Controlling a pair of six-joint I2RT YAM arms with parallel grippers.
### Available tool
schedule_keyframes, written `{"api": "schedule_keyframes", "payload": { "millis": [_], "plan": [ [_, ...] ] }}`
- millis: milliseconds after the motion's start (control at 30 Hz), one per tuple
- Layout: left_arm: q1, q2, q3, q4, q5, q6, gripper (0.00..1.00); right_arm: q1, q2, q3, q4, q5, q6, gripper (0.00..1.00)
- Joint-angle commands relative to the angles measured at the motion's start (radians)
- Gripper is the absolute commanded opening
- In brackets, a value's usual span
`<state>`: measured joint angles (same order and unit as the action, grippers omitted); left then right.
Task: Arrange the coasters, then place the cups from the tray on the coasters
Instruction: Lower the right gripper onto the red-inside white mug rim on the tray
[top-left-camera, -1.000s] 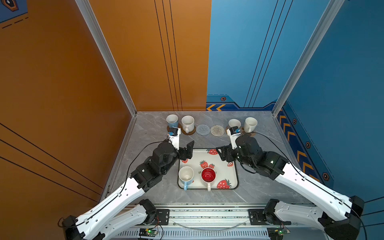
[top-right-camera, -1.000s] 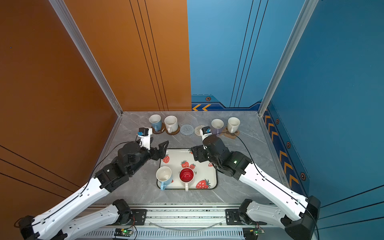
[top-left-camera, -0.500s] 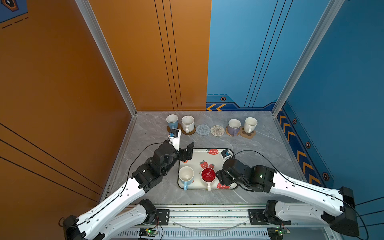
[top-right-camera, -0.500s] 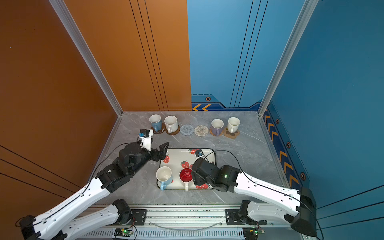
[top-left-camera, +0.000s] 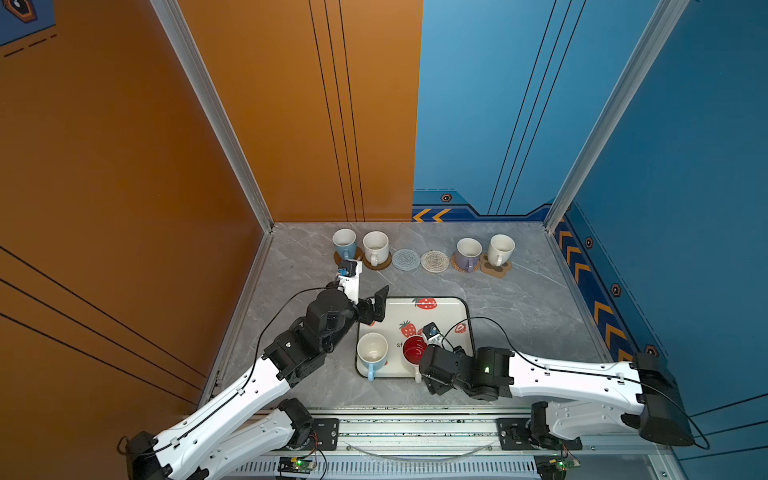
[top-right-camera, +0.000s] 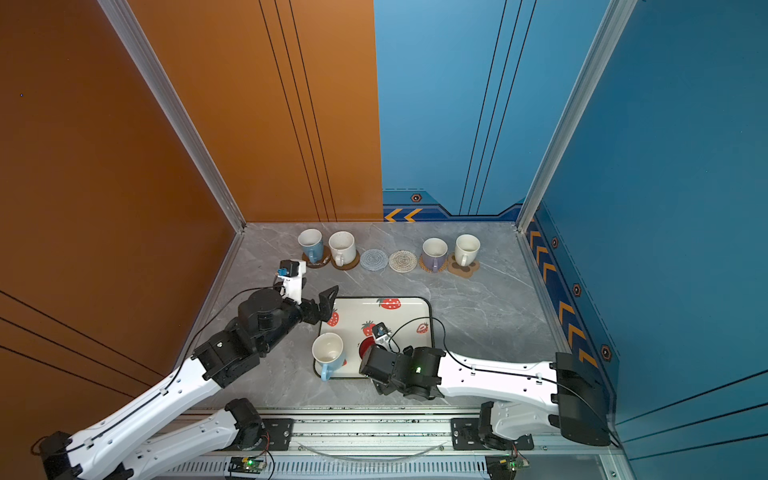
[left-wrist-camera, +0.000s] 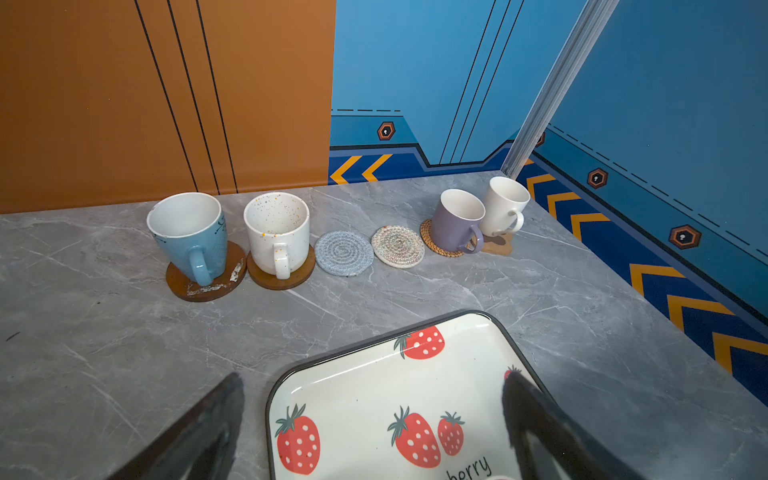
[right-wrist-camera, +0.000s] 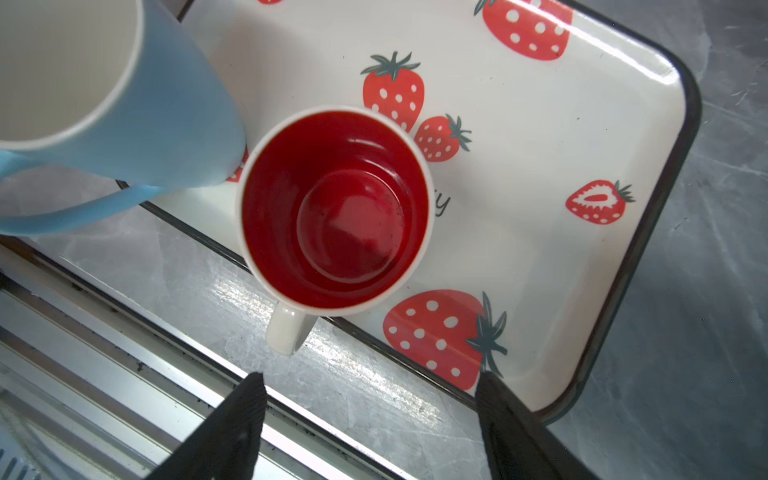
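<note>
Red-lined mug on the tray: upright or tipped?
Upright. The red-lined mug stands on the tray, mouth up; the right wrist view shows its rim and red bottom.

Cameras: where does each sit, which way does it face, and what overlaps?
Top views: high over the robot's base, looking down toward the back wall; both whole arms show, with the tray and coaster row.
Left wrist: high over the table, facing the coaster row; fingers of the open left hand show.
Right wrist: looking down into the red-inside cup; fingers of the open right hand show.
Shared: both wrist views catch the tray.
</note>
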<state>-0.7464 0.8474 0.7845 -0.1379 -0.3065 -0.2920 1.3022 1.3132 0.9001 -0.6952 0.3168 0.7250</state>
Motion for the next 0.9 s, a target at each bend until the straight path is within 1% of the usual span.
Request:
{"api": "schedule_keyframes", "payload": {
  "millis": [0, 233, 433, 667, 867],
  "plan": [
    [0.004, -0.019, -0.014, 0.023, 0.017, 0.011, 0.98, 0.019, 0.037, 0.041, 0.016, -0.005, 0.026, 0.78],
    [0.010, -0.024, -0.021, 0.021, 0.020, 0.011, 0.98, 0.032, 0.095, 0.040, 0.087, -0.050, 0.037, 0.74],
    [0.014, -0.027, -0.022, 0.017, 0.021, 0.011, 0.98, 0.032, 0.139, 0.055, 0.112, -0.074, 0.045, 0.68],
    [0.019, -0.032, -0.027, 0.018, 0.021, 0.010, 0.99, 0.023, 0.187, 0.053, 0.150, -0.109, 0.084, 0.56],
    [0.025, -0.031, -0.028, 0.015, 0.026, 0.008, 0.99, 0.014, 0.225, 0.059, 0.166, -0.125, 0.109, 0.48]
  ]
}}
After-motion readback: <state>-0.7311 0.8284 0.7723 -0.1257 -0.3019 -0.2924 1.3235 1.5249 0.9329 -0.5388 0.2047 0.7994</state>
